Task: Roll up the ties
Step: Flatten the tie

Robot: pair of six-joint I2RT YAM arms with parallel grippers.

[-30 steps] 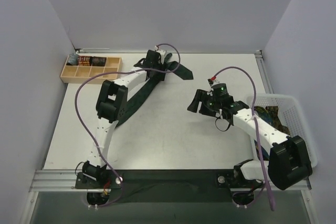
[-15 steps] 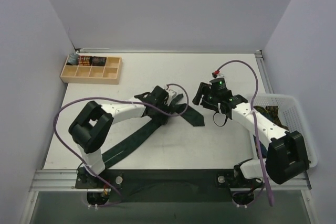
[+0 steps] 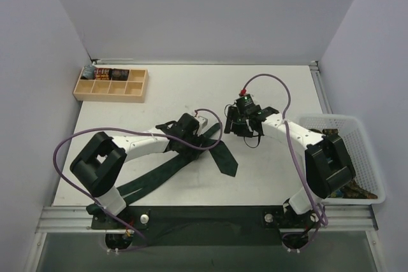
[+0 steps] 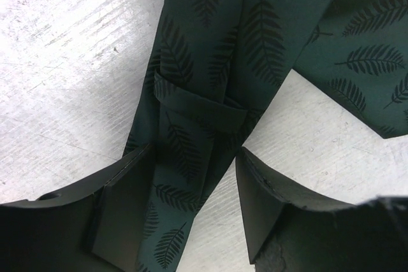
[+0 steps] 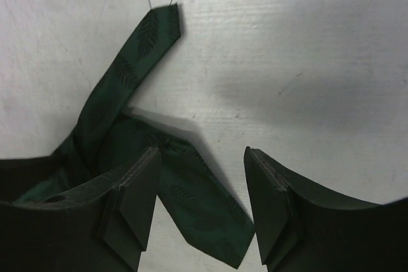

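The white table [image 3: 268, 176] carries one dark green tie [image 3: 156, 173] with a leaf print, lying across its middle and near-left part. The cloth is judged light, limp and rather slick. It will sag wherever it is unsupported, it cannot be pushed, and a roll once begun is likely to spring loose unless pinned. The sensible hold is a flat pinch across the width close to one end, with the other gripper pressing the band to the table.

The long axis runs diagonally from the near-left corner toward the centre, where the band folds over itself. From that fold the broad pointed end [image 3: 224, 160] points toward the near right. A narrow blunt end [image 5: 162, 20] shows in the right wrist view, apart from the pointed tip.

At the right edge, a white basket [image 3: 331, 118] holds dark patterned cloth [image 3: 330, 136]. At the far left, a wooden organiser [image 3: 109, 98] has rolled items [image 3: 104, 72] in its far row.

The left gripper [image 4: 194, 154] stands partly open, its fingers [image 4: 124, 205] astride the band. Bare table shows between the cloth and one finger, so nothing is clamped. The right gripper [image 5: 203, 151] is likewise parted over bare table, with the pointed end passing under one finger, and it grips nothing.

A keeper loop [image 4: 201, 105] crosses the band just ahead of the left gripper, so the tie's back faces up there.
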